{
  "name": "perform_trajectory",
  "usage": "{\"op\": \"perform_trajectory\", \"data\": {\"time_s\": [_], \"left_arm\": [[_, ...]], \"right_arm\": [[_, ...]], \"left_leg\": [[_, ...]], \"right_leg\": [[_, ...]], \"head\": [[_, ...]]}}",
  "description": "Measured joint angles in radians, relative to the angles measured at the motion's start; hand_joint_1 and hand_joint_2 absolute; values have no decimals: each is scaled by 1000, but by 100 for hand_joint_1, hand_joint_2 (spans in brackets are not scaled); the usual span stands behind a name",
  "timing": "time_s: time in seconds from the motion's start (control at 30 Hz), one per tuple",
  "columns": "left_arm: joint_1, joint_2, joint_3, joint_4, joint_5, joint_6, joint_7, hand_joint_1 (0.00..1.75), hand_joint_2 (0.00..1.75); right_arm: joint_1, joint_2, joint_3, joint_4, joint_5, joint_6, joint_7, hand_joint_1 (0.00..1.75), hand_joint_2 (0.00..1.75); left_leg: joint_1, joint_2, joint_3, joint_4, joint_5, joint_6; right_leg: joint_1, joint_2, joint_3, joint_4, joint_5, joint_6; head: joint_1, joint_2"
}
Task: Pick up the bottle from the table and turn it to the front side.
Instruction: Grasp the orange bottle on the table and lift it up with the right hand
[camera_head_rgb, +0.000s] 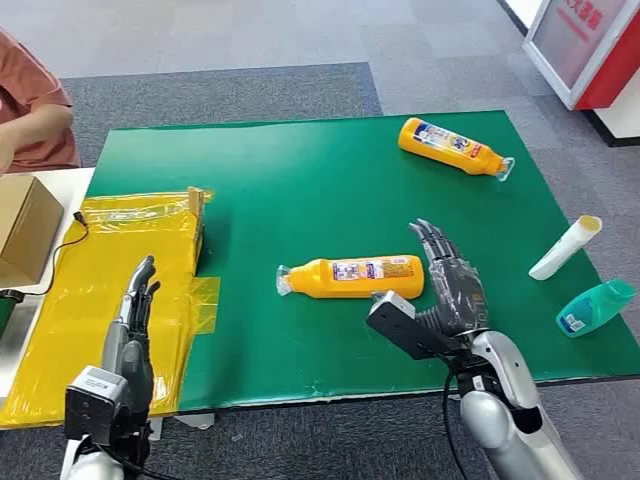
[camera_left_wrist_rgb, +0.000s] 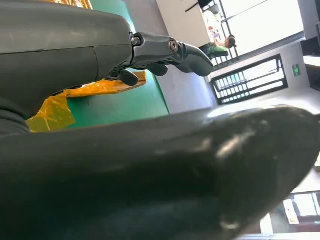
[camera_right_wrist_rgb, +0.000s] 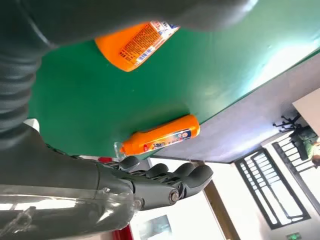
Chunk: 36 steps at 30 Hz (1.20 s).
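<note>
Orange plastic gives the target away in the head view: the near bottle lies on its side at the middle of the green mat, clear cap toward the robot's left, base just beside the right hand. That hand stands on edge at the base end, fingers straight and spread, holding nothing. The left hand hovers over the yellow sheet, also spread and empty. A far bottle, a white tube and a teal bottle lie well apart from it.

From the left wrist, the left hand's fingers reach out straight above mat and sheet.

From the right wrist, the near bottle's label fills a corner close to the palm, and the far bottle lies beyond the straight fingers.

The bottle looks light, stiff and smooth, likely slippery and prone to roll; gripping across the labelled mid-body seems safest.
</note>
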Motion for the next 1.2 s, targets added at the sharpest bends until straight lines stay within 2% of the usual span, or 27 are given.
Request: {"op": "perform_trajectory", "data": {"time_s": [0.77, 1.07, 1.2], "left_arm": [[21, -21, 0, -26, 7, -12, 0, 0, 0], [-37, -26, -11, -26, 6, -49, 8, 0, 0], [-84, -26, -39, -24, 13, -64, 12, 0, 0]], "right_arm": [[-29, 2, 14, 12, 91, 13, 41, 0, 175], [-136, 42, 68, 152, 156, 64, 73, 0, 175], [-195, 80, 101, 267, 184, 69, 83, 0, 175]], "left_leg": [[0, 0, 0, 0, 0, 0], [0, 0, 0, 0, 2, -1], [0, 0, 0, 0, 3, 0]], "right_leg": [[0, 0, 0, 0, 0, 0], [0, 0, 0, 0, 1, 0], [0, 0, 0, 0, 2, 0]], "head": [[0, 0], [0, 0], [0, 0]]}}
